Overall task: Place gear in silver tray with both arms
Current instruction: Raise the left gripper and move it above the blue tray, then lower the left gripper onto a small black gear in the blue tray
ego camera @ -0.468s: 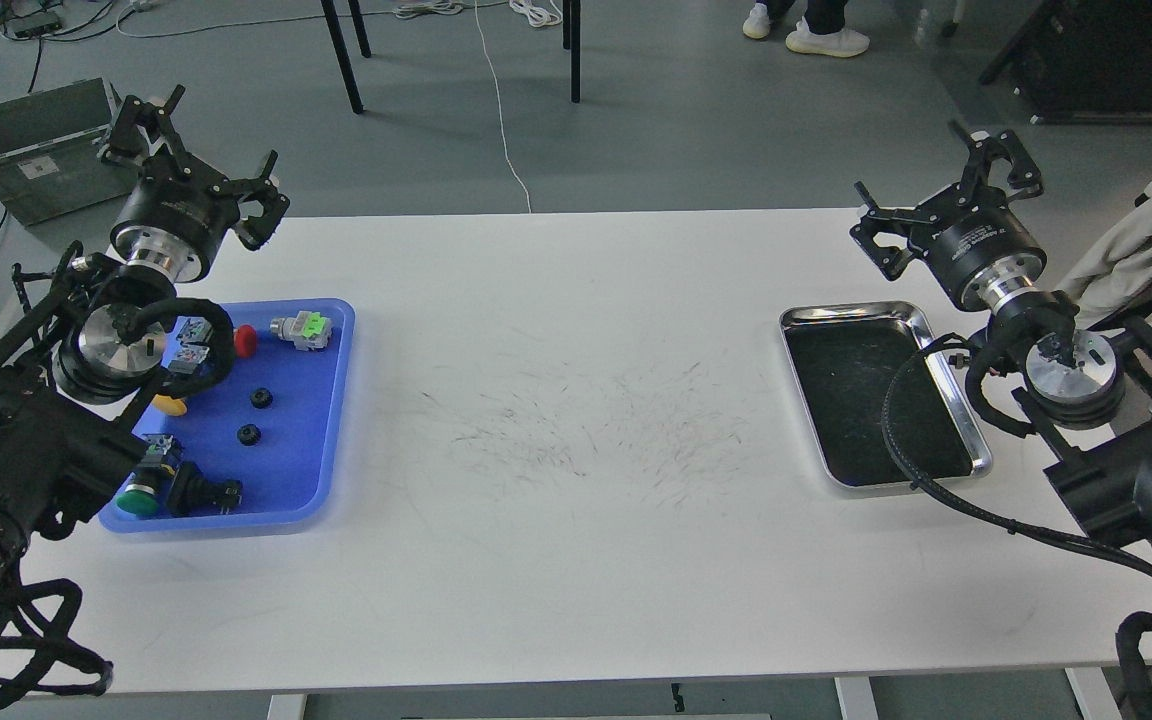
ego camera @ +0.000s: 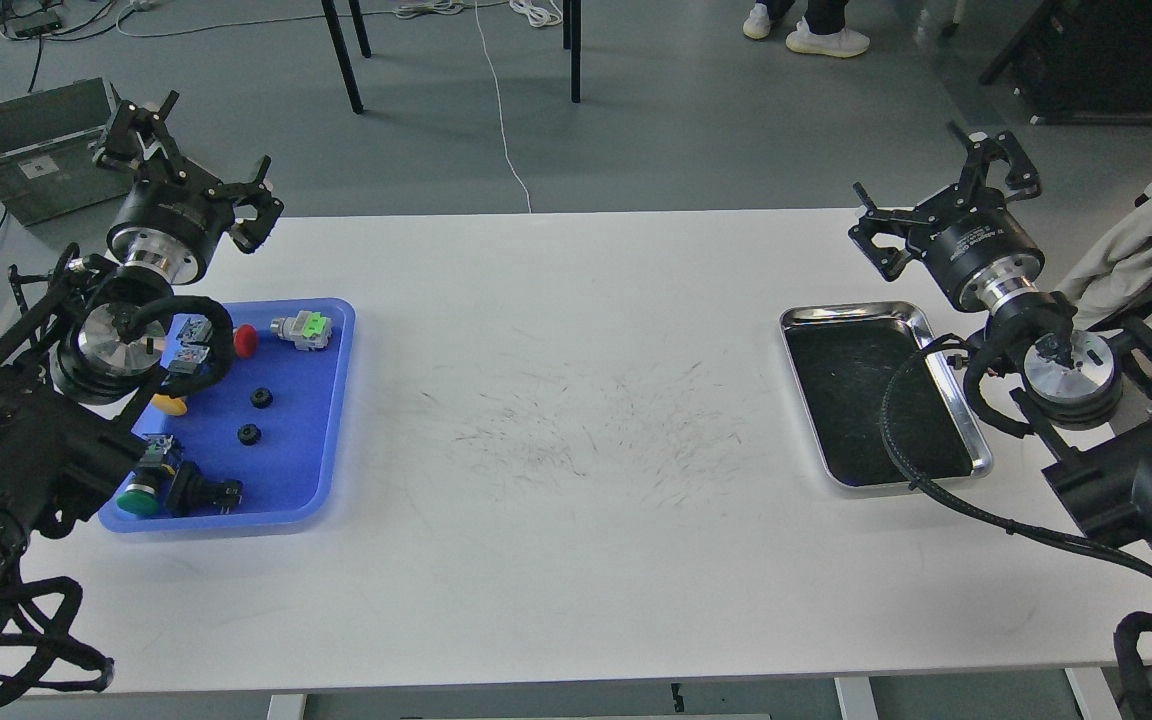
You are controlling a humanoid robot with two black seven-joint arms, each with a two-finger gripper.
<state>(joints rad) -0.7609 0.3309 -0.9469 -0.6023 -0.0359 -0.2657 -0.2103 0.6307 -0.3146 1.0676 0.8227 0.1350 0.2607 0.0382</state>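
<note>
Two small black gears (ego camera: 261,397) (ego camera: 249,434) lie in the blue plastic tray (ego camera: 326,440) at the table's left. The silver tray (ego camera: 841,312) sits at the right with nothing on its dark floor. My left gripper (ego camera: 194,160) hangs open above the table's back left corner, behind the blue tray and holding nothing. My right gripper (ego camera: 936,195) is open and holds nothing too, raised just behind the silver tray's far right corner. Its cable (ego camera: 896,440) loops over the tray's right rim.
The blue tray also holds a red button (ego camera: 246,340), a grey and green connector (ego camera: 302,329), a yellow part (ego camera: 171,404), a green button (ego camera: 139,500) and a black switch (ego camera: 198,490). A grey crate (ego camera: 31,145) stands on the floor at left. Beige fabric (ego camera: 1126,255) hangs at right.
</note>
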